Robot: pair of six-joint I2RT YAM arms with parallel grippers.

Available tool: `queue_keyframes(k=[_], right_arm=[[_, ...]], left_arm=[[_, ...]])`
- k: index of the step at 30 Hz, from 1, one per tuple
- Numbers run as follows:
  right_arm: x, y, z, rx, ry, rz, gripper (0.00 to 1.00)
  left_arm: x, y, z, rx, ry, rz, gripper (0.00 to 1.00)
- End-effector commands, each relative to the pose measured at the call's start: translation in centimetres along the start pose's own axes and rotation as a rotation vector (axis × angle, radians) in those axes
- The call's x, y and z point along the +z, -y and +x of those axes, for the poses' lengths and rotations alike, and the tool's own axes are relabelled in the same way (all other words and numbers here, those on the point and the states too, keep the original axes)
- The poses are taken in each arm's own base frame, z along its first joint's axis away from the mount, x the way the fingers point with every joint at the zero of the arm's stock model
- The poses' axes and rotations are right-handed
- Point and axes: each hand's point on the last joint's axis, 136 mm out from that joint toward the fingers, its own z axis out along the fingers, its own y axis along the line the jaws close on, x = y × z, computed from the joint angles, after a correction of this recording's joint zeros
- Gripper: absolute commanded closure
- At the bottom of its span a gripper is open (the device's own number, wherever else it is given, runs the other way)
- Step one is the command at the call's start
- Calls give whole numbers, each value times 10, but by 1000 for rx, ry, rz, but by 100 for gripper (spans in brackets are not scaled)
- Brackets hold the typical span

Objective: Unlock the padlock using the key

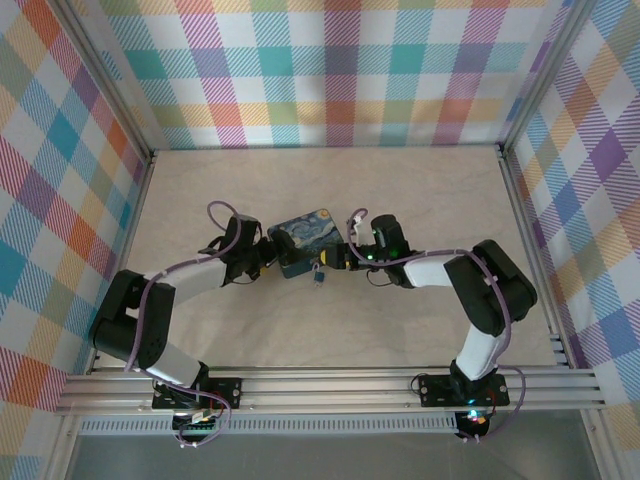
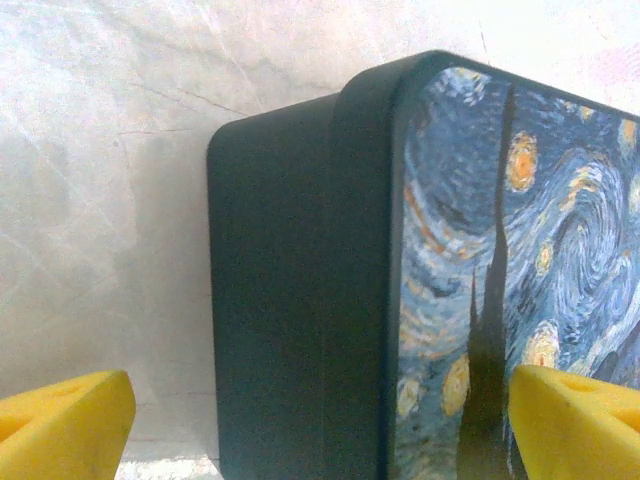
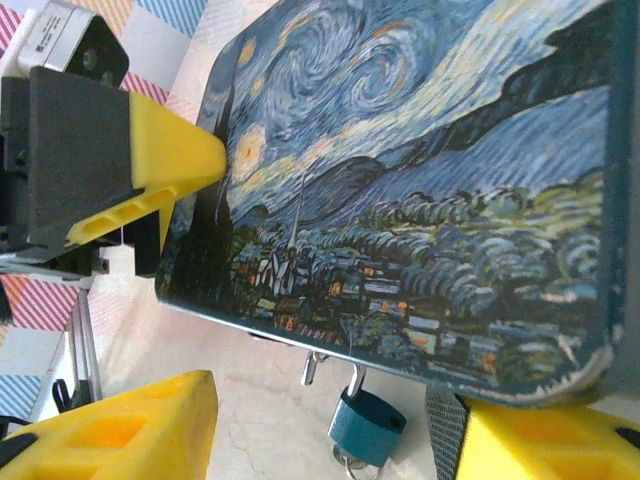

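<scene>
Padlock [image 3: 367, 425]: blue body, thin silvery shackle hooked at the near edge of the painted tin [image 3: 420, 200], just below the lid. A small silvery piece shows at the padlock's bottom; can't tell if that is the key. From the top view the padlock [image 1: 318, 277] lies on the surface [image 1: 400, 330] just beside the tin's [image 1: 305, 240] near edge, mid-surface.

Right end effector [image 3: 325, 440]: fingers spread, padlock in the gap between them, neither finger touching it. From the top it [image 1: 330, 260] sits at the tin's right near corner.

Left end effector [image 2: 320, 420]: fingers spread wide, straddling a corner of the tin [image 2: 300, 300]. One yellow finger is over the lid and the other is clear of the side wall, so nothing is pinched. From the top it [image 1: 262, 258] is at the tin's left side.
</scene>
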Motion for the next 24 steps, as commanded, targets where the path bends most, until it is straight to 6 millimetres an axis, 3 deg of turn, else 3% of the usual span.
queue_keyframes(k=[1, 11, 18, 24], right_arm=[[4, -7, -32, -99, 82, -21, 41], [9, -8, -42, -133, 92, -34, 40], [-8, -7, -28, -131, 92, -7, 36], [-17, -14, -17, -105, 77, -29, 30]], left_arm=[[-1, -65, 46, -43, -136, -225, 6], [-7, -54, 43, -39, -121, -199, 6], [-18, -33, 31, -4, -103, -160, 5], [-40, -7, 17, 55, -74, -116, 5]])
